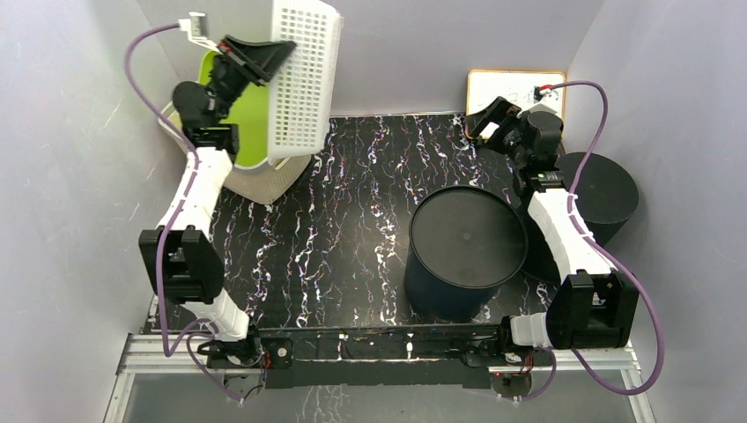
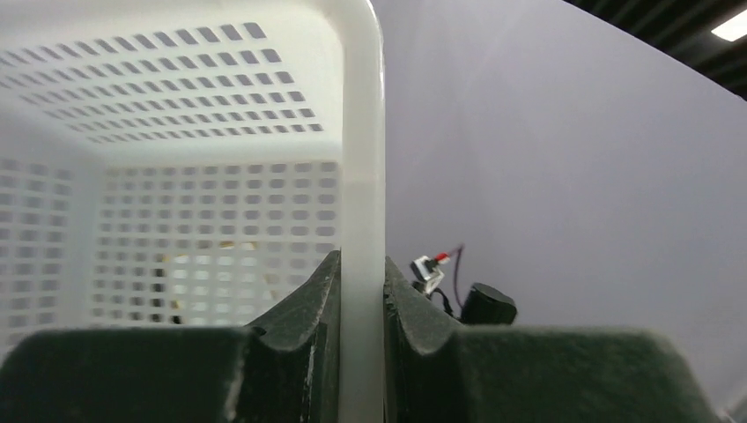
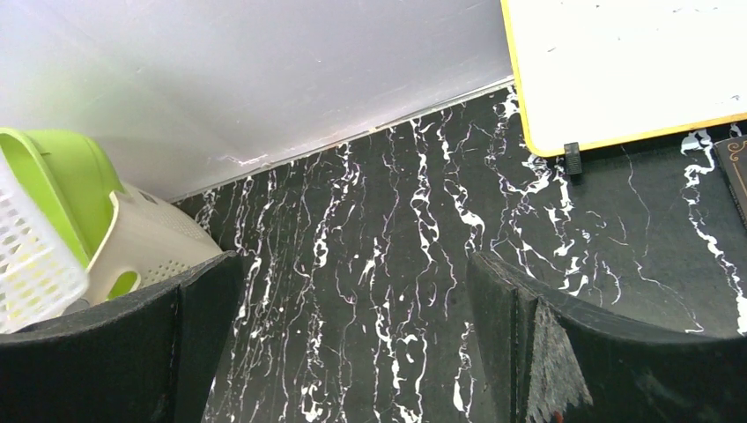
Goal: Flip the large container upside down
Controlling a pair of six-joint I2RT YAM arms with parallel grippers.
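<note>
Far left, the left gripper (image 1: pixel 280 51) is clamped right on the rim of the white basket (image 1: pixel 304 84). In the wrist view both fingers (image 2: pixel 317 335) press tight against the white rim (image 2: pixel 361 176). The basket is up off the table (image 1: pixel 352 229) in the back left corner, tipped on its side. It's near the left and back walls, so not much room on that side. Its lower end overlaps the green container (image 1: pixel 251 123) and the beige one (image 1: pixel 264 181) from above. I can't tell if it's touching them. The green one sits inside the beige one, both leaning at the table's back left edge.

Toward the middle, a wide stretch of marble top shows between that stack and the black tub (image 1: pixel 465 242). The tub stands front right, flat face up, just beside the right arm (image 1: pixel 555 220).

The right gripper (image 1: pixel 480 123) hovers over the back right, fingers spread wide with only tabletop between them (image 3: pixel 352 352). A whiteboard (image 1: pixel 502 88) lies against the back wall behind it. Another black round thing (image 1: pixel 608 189) sits by the right wall, partly hidden by the arm.

The left wrist view mostly shows the inside of the basket. There's a small red-tipped bit (image 2: pixel 438 260) past the rim that I can't make out.
</note>
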